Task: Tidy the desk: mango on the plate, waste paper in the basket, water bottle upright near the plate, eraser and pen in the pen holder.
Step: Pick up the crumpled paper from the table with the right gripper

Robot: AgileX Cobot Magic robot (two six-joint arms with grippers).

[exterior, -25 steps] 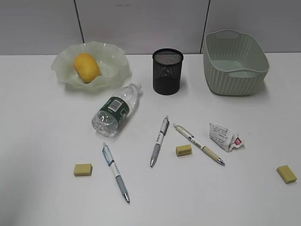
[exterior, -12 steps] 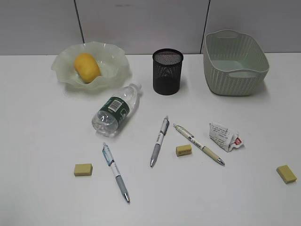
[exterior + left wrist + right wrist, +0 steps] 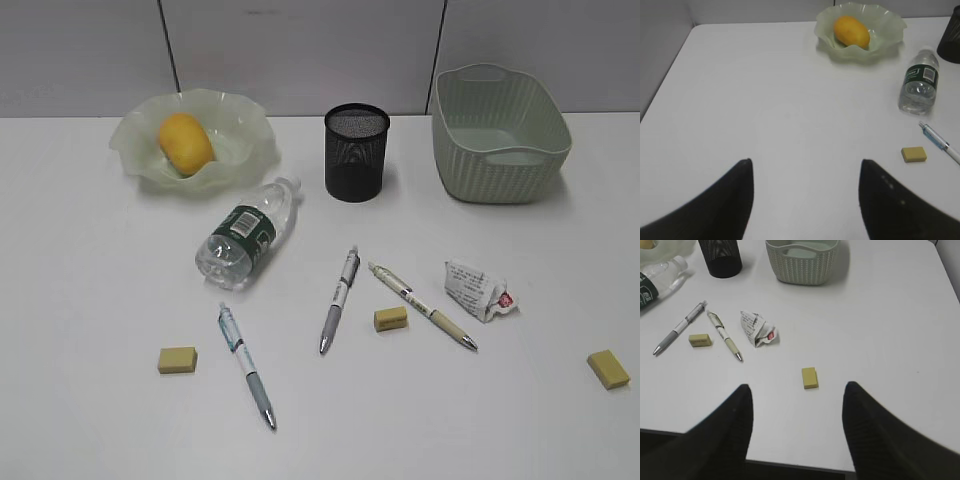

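The yellow mango (image 3: 185, 142) lies in the wavy green plate (image 3: 252, 122) at the back left. The water bottle (image 3: 247, 233) lies on its side in front of the plate. The black mesh pen holder (image 3: 356, 152) stands at mid-back and the woven basket (image 3: 500, 135) at the back right. The waste paper (image 3: 477, 288) rests on the desk (image 3: 90, 280). Three pens (image 3: 340, 299) and three yellow erasers (image 3: 391, 319) are scattered in front. My left gripper (image 3: 806, 162) hangs open over bare desk. My right gripper (image 3: 797, 387) is open near an eraser (image 3: 809, 377) by the front edge.
The desk's left edge (image 3: 670, 75) meets a grey wall. The front edge (image 3: 790, 462) runs under my right gripper. Neither arm shows in the exterior view.
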